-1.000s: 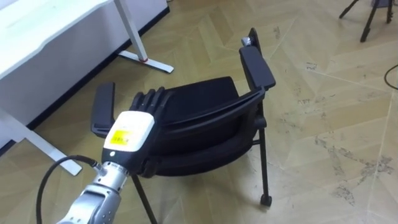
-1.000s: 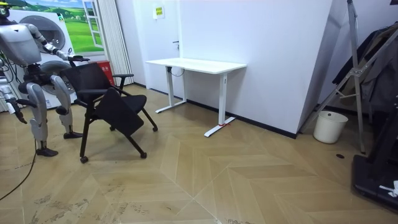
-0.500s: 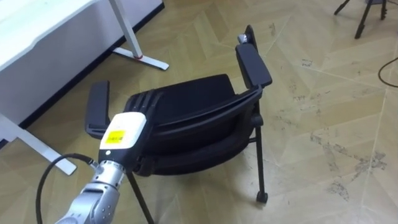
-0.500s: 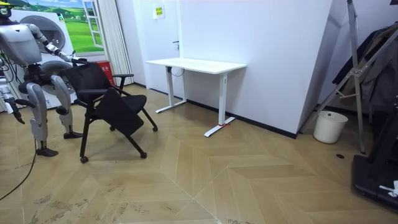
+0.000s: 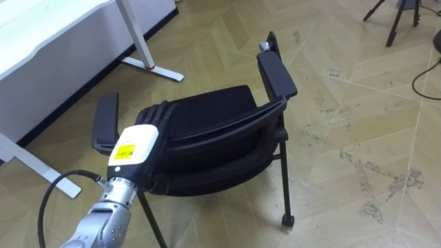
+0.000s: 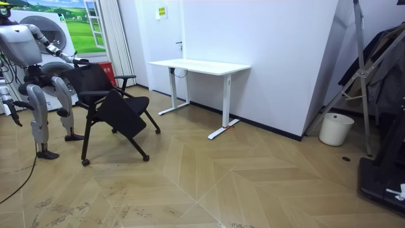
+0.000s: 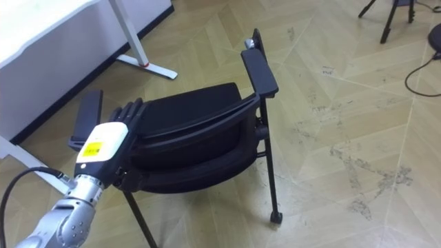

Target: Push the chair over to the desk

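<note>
One left robot hand (image 5: 135,147) | fingers straight, side by side | flat against chair (image 5: 215,114) backrest top

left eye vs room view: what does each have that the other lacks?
Left eye view: the left hand up close, fingers laid straight over the top edge of the chair back. Room view: the robot standing behind the chair, and a white bucket by the wall. Both: the chair and the white desk.

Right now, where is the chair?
In the left eye view the chair stands in the middle, right of the white desk, with the left hand on its backrest.
</note>
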